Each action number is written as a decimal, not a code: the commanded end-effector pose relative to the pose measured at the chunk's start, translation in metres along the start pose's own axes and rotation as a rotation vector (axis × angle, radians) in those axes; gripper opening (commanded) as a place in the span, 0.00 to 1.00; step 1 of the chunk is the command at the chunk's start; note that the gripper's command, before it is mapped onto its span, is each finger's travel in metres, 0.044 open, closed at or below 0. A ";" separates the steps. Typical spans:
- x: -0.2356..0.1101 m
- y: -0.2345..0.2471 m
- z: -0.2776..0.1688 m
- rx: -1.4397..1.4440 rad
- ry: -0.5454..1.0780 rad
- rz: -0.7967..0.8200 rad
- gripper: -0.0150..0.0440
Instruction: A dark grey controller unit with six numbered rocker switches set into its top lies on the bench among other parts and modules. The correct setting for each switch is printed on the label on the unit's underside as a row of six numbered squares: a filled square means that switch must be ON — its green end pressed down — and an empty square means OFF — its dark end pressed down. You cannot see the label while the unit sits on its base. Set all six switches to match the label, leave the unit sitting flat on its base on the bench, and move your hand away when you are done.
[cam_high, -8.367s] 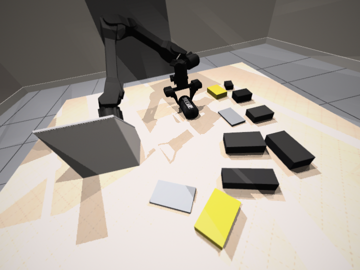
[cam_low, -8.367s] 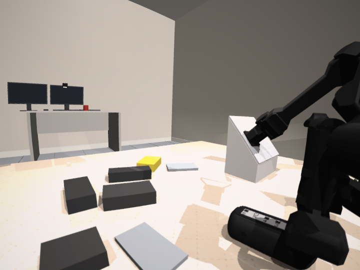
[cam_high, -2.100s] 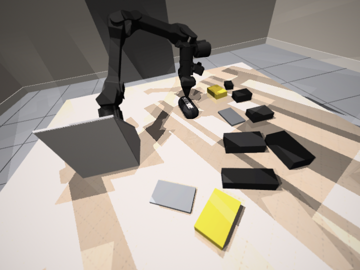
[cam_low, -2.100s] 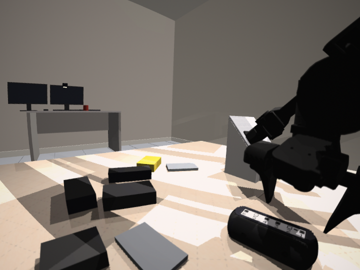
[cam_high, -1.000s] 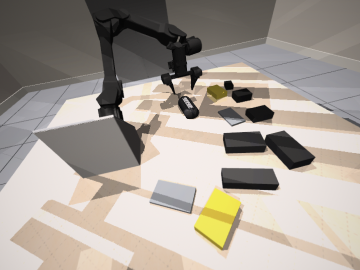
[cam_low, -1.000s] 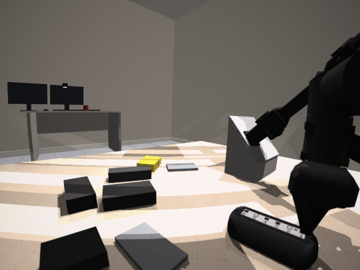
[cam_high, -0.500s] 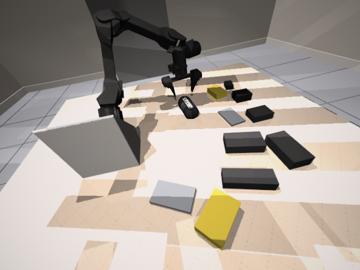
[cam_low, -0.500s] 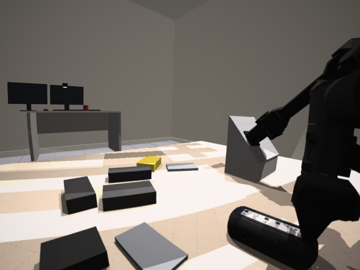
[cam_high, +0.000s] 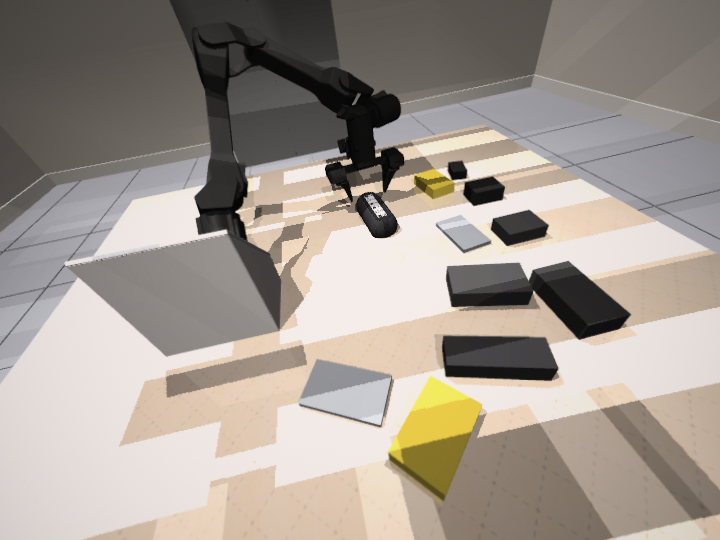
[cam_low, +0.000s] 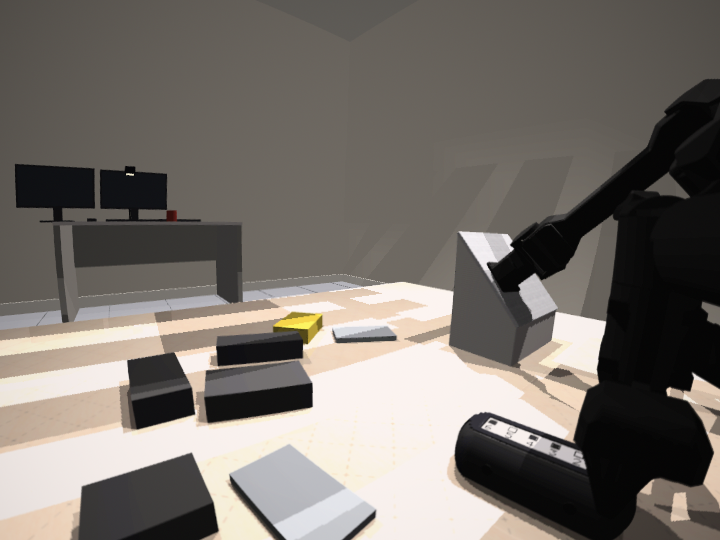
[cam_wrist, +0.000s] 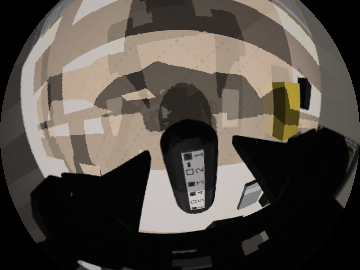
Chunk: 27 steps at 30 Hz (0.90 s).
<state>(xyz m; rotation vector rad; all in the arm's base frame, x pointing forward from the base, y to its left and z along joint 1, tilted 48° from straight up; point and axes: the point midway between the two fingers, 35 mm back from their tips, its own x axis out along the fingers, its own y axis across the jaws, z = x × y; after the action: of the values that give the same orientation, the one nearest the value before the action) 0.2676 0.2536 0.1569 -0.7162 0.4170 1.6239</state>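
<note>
The dark controller unit (cam_high: 383, 228) (cam_low: 511, 482) (cam_wrist: 189, 137) lies upside down on the bench, its rounded body lengthwise between the fingers in the wrist view. Its white label (cam_high: 375, 204) (cam_wrist: 194, 177) faces up. Squares 1, 3 and 4 look filled, 2 and 5 empty; square 6 looks filled in the exterior view. The rocker switches are underneath and hidden. My gripper (cam_high: 367, 196) (cam_wrist: 192, 147) is open and empty, pointing down at the unit's far end in the top view, one finger on either side. In the exterior view it hides the label's near end.
A grey sloped box (cam_high: 203, 290) (cam_low: 482, 313) stands near the arm's base. A small yellow block (cam_high: 434, 183) (cam_wrist: 285, 110) lies right of the unit, with a light grey plate (cam_high: 463, 232) and several dark blocks. Another plate (cam_high: 348, 392) and a larger yellow block (cam_high: 436, 435) lie in front.
</note>
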 end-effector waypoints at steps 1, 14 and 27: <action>0.008 0.000 -0.002 0.008 0.004 0.001 1.00; 0.021 0.001 -0.001 0.009 0.001 0.001 0.87; 0.021 0.001 -0.001 0.009 0.001 0.001 0.81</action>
<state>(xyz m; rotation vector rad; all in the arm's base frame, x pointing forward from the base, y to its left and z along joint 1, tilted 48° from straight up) 0.2653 0.2681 0.1424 -0.7124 0.4210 1.6234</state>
